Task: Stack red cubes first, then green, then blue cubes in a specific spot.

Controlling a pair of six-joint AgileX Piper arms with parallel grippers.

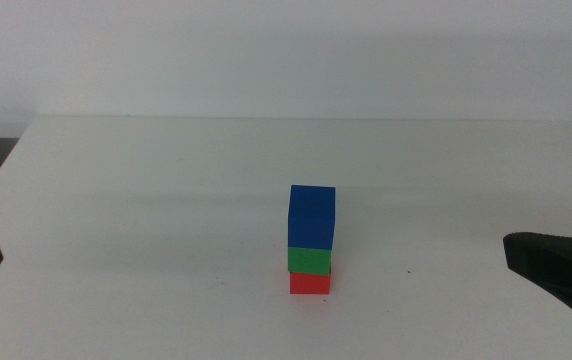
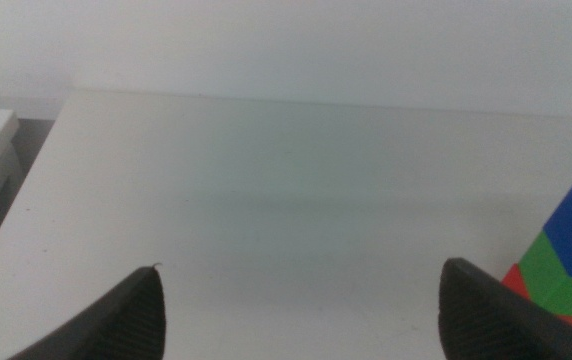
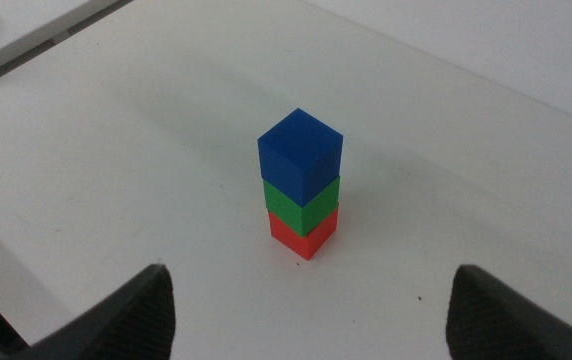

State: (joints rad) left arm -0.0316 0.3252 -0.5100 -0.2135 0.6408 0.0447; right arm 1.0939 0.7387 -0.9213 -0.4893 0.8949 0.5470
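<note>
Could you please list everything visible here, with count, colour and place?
red cube: one, red, bottom of the stack, on the table
green cube: one, green, on the red cube
blue cube: one, dark blue, top of the stack
table: one, white, under it all
left gripper: one, dark, fingers open, left of the stack, holding nothing
right gripper: one, dark, fingers open, right of the stack, holding nothing
</note>
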